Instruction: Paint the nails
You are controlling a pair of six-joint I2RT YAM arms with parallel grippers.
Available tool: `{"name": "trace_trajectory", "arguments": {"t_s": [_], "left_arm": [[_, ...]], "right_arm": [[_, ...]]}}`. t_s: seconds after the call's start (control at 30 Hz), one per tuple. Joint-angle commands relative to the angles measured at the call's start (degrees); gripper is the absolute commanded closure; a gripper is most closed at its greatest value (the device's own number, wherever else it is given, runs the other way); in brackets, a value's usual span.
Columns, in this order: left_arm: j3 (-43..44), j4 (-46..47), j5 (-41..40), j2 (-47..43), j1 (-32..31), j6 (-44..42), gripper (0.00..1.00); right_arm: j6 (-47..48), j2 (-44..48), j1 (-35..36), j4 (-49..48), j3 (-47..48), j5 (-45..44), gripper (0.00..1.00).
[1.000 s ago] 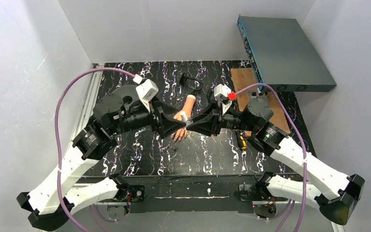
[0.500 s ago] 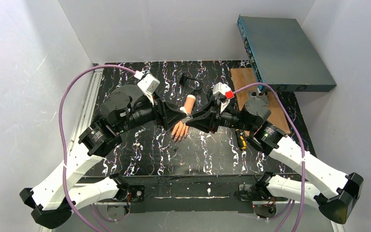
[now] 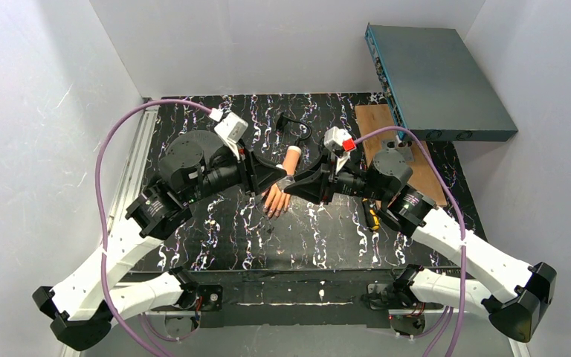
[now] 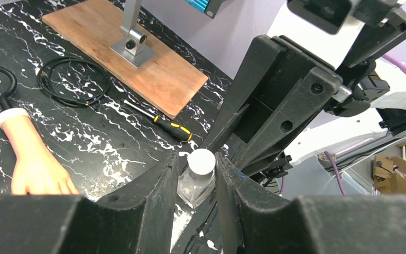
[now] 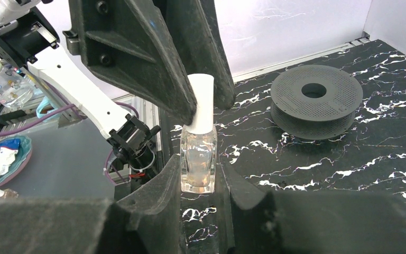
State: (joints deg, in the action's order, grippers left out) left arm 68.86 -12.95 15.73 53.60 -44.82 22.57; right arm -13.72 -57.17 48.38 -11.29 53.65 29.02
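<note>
A clear nail-polish bottle [image 5: 198, 159] with a white cap [image 5: 201, 100] stands upright in my right gripper [image 5: 199, 164], which is shut on its glass body. My left gripper [image 4: 197, 157] meets it from the left, its fingers [image 5: 164, 69] straddling the cap [image 4: 202, 161]. One pad touches the cap and a sliver of gap shows at the other. Both grippers hover well above the flesh-coloured mannequin hand [image 3: 276, 197], which lies palm down on the black mat. Its dark nails [image 3: 271, 213] point toward me. In the left wrist view the hand [image 4: 34, 169] shows, with its fingertips hidden.
A grey filament spool [image 3: 193, 152] sits on the left of the mat. A wooden board [image 3: 375, 130] with a metal bracket [image 4: 132, 45] lies at the back right under a grey-blue box [image 3: 439, 82]. A screwdriver [image 4: 172, 128] and a black cable [image 4: 68, 82] also lie on the mat.
My left gripper has shifted slightly at the bottle, and its fingers have narrowed around the cap. The right gripper has moved the bottle slightly toward the back.
</note>
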Motion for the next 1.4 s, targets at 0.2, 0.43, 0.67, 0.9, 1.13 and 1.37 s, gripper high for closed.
{"name": "trace_trajectory", "arguments": {"t_s": [0.2,0.43,0.67,0.9,1.13,1.37], "left_arm": [[-2.08,2.99,3.57,0.47,-0.11,0.88,0.98],[-5.31,9.03,19.57,-1.6,-0.18,-3.25,1.0],[-5.61,12.24,33.71,-2.87,-0.18,-5.13,1.0],[-3.65,8.02,31.56,-3.26,-0.18,-6.7,0.36],[2.16,-1.9,31.42,-2.94,-0.16,-11.88,0.31],[6.62,-10.51,32.67,-0.66,-0.16,-17.78,0.53]], "right_arm": [[0.0,-0.04,0.08,-3.54,1.57,0.25,0.99],[-3.84,0.9,-0.01,-8.28,0.37,7.8,0.99],[-8.16,0.87,-0.04,-12.89,0.66,17.32,0.99],[-7.43,2.28,-0.04,-11.22,0.02,16.32,0.99],[-5.99,3.36,-0.02,-7.91,-0.54,16.15,0.99],[-5.98,3.05,-0.01,-7.46,-0.48,17.28,0.99]]}}
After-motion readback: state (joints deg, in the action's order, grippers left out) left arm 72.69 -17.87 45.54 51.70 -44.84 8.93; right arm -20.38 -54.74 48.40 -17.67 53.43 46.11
